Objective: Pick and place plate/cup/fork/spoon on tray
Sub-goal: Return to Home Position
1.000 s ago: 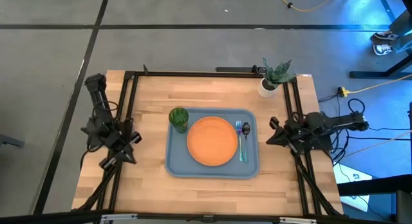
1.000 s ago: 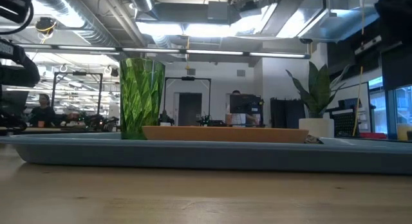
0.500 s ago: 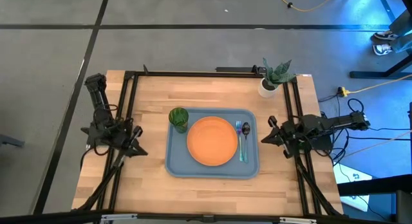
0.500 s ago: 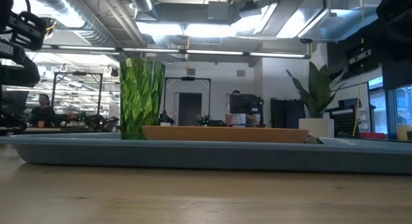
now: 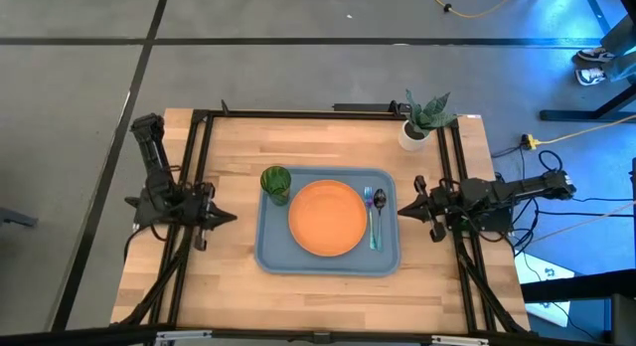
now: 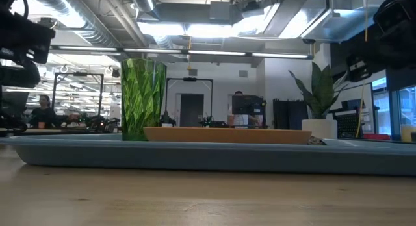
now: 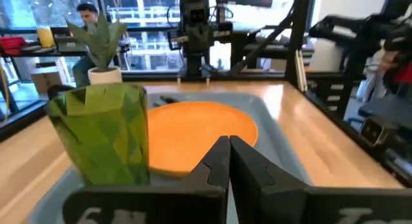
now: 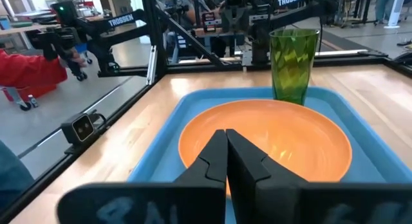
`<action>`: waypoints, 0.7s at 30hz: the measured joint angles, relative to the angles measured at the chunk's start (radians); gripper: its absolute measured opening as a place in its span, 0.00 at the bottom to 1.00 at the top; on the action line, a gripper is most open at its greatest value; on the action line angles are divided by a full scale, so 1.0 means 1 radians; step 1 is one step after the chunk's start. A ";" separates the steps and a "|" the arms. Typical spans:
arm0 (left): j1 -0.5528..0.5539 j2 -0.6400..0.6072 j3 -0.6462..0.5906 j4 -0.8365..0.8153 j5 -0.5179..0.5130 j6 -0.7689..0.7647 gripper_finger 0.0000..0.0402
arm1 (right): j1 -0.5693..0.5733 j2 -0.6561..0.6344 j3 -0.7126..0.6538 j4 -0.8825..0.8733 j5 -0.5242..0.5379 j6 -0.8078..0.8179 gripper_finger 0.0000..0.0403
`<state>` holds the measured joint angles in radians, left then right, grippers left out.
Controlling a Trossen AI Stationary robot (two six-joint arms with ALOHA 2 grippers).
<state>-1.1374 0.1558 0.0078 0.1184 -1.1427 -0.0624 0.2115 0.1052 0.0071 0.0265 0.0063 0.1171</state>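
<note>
The grey-blue tray (image 5: 273, 253) lies in the middle of the table. On it rest the orange plate (image 5: 327, 218), the green cup (image 5: 275, 183) upright at its far left corner, and the fork (image 5: 368, 196) and spoon (image 5: 380, 199) side by side to the right of the plate. My left gripper (image 5: 231, 217) hovers shut off the tray's left edge and points level at it. My right gripper (image 5: 401, 210) hovers shut off the tray's right edge, pointing level at it too. Each wrist view shows shut fingers, at my left gripper (image 7: 228, 153) and my right gripper (image 8: 225, 147), with the plate (image 8: 270, 143) beyond.
A leafy plant in a white pot (image 5: 419, 119) stands at the table's far right corner. Black frame rails (image 5: 194, 167) run along the table's left, right and far sides. Bare wood lies in front of the tray (image 5: 328, 301). People show in the room behind.
My left gripper has swung from slanting toward the near edge to pointing level at the tray's left edge, sinking a little. My right gripper has rolled, sunk slightly and edged toward the tray. Both stay shut. Nothing on the tray has moved.
</note>
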 joint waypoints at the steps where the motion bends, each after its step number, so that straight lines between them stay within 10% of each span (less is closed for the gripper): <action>1: 0.000 0.000 0.000 -0.021 0.000 -0.012 0.00 | 0.000 0.004 0.000 0.000 0.000 0.000 0.01; 21: 0.000 0.000 0.000 -0.098 0.000 -0.033 0.00 | 0.000 0.017 0.000 0.000 0.000 0.008 0.05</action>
<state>-1.1376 0.1555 0.0082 0.0200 -1.1423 -0.0952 0.2115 0.1226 0.0071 0.0265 0.0063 0.1253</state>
